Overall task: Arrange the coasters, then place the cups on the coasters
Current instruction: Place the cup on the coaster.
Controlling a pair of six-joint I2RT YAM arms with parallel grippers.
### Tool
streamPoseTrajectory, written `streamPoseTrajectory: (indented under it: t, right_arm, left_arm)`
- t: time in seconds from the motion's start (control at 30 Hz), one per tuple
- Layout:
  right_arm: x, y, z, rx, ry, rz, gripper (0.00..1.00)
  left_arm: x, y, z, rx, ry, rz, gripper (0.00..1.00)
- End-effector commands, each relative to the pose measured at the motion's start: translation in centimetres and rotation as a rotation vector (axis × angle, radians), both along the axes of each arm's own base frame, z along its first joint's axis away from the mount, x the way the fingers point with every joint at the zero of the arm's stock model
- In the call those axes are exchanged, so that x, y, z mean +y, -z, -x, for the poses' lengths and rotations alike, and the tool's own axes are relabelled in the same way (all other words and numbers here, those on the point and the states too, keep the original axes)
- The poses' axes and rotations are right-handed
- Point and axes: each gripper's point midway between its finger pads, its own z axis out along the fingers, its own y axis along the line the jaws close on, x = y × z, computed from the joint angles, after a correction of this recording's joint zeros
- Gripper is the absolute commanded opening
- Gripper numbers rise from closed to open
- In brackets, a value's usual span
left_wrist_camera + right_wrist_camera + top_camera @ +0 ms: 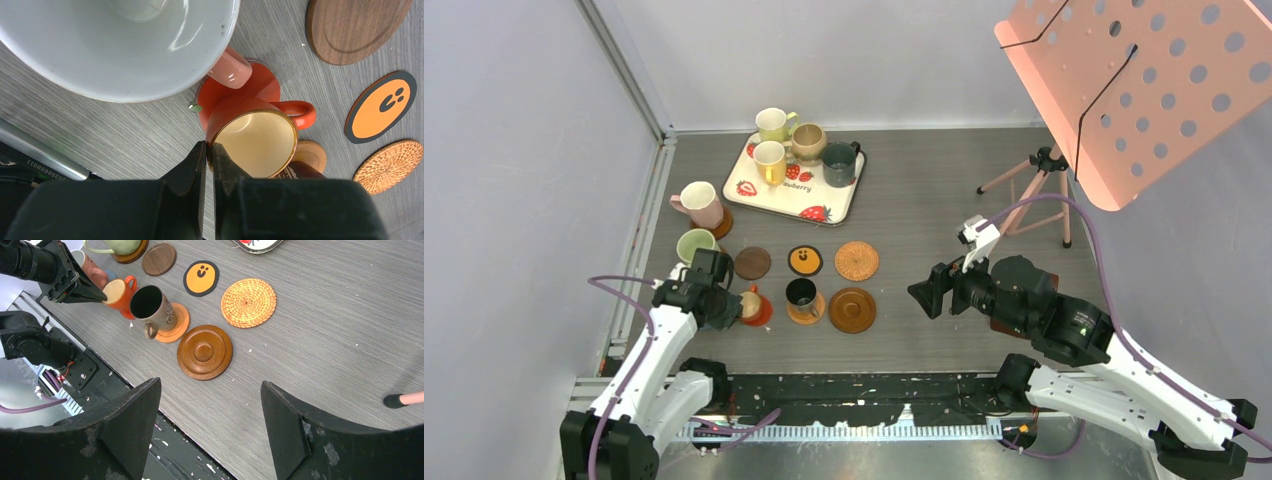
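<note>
Cups and coasters sit on a grey table. The left claw is pinched shut on the rim of the orange cup. One finger is inside the cup and one is outside. That cup stands on a red coaster at the near left.

The right claw is wide open and holds nothing. It hangs over the table, to the right of the coasters.

Just right of the orange cup, a black cup stands on an orange coaster. It has a small print on its side, but I cannot read it. Next to it lies a brown coaster with rings, with no cup on it.

Behind them is a row of three bare coasters: a flat brown coaster, a black coaster with an orange smiley face and a woven coaster. The face has no letters.

At the left, a pale green cup and a pink cup each stand on a brown coaster.

At the back is a white tray with red strawberries on it. The letters "awberry" show on it; a cup hides the start of the word. Four cups stand on the tray: a light yellow-green cup, a tan cup, a yellow cup and a dark teal cup.

A dark strip at the table's edge has tiny upside-down numbers that I cannot read well.
</note>
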Motion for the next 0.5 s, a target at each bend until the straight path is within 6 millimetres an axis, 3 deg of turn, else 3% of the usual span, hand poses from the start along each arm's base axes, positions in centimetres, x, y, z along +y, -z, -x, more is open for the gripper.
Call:
streamPoseTrajectory:
  t: [0.0, 0.47]
  right_arm:
    - [0.37, -0.74, 0.13, -0.002, -0.005, -0.042, 0.8]
    - [0.47, -1.13, 0.22, 0.0, -0.004, -0.062, 0.8]
  left_arm:
    - [-0.24, -1.17, -1.02, -0.048, 0.016, 0.004, 0.11]
    - [-0.81, -1.65, -1.31, -0.069, 0.035, 0.03, 0.2]
